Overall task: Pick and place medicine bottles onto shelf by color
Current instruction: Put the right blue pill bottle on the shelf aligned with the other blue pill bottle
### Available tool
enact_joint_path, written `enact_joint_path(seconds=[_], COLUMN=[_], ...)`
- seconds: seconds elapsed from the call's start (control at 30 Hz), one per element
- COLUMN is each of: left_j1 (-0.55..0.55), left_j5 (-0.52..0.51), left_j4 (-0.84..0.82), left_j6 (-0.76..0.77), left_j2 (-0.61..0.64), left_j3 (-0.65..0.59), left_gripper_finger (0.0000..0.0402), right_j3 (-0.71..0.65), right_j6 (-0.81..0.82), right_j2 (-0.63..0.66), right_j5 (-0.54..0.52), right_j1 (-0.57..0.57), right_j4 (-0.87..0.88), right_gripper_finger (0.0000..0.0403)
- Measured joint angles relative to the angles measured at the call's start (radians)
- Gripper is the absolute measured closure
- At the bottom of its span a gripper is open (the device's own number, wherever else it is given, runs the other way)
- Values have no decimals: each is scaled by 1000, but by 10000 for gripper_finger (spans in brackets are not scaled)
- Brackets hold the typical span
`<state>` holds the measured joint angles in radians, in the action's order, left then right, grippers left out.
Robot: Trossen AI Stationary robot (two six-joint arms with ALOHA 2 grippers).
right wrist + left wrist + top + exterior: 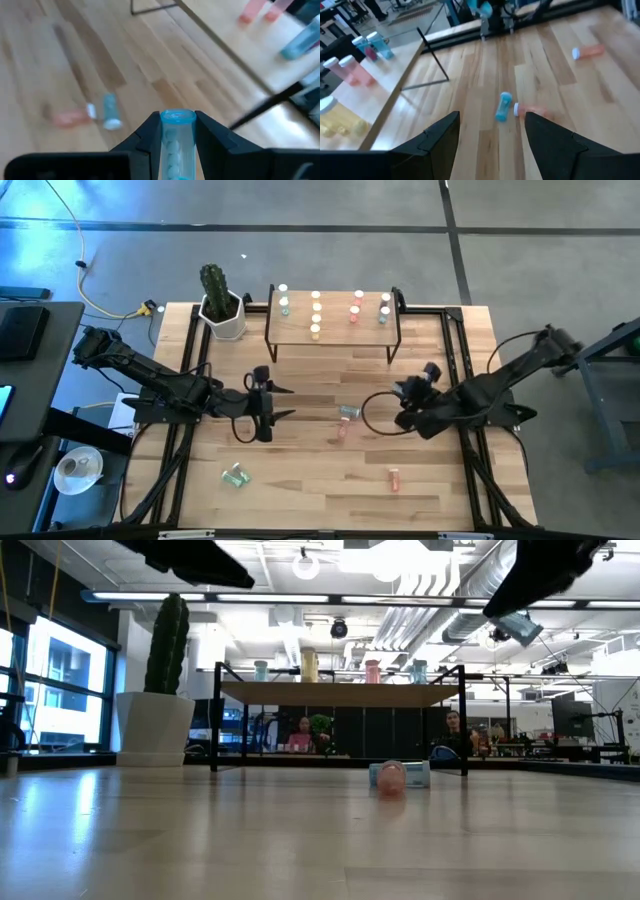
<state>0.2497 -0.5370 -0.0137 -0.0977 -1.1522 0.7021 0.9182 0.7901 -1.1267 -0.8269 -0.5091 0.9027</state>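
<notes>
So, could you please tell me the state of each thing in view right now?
Left pincer: open, empty, above the table.
Right pincer: shut on a blue bottle.
Shelf: holds upright bottles grouped by colour.
Teal bottle: lying on the table.
Pink bottle: lying beside it.
Green bottle: lying down.
Second pink bottle: lying down.

1 camera looks straight down on the desk [300,460], 1 level across it, 2 ride the wrists; all share the shelf [335,328].
</notes>
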Motion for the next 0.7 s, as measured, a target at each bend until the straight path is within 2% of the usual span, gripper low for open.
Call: enact_joint_path(seconds=[0.23,0.47,0.6,0.7], left_j1=[0,0,0,0], left_j5=[2,2,2,2], left_j4=[51,49,57,78], left_j6=[41,35,-58,-149], left_j2=[0,0,-13,-32], left_j3=[0,0,0,0], left_gripper_finger=[186,186,186,186], right_j3=[-237,-411,-479,-502], right_j6=[18,22,65,118], right_j2=[126,152,152,151], right_j5=[54,55,56,54], right_j1=[0,1,15,37], right_j4=[-440,-840,-1033,-1099], right_gripper_finger=[318,318,318,318])
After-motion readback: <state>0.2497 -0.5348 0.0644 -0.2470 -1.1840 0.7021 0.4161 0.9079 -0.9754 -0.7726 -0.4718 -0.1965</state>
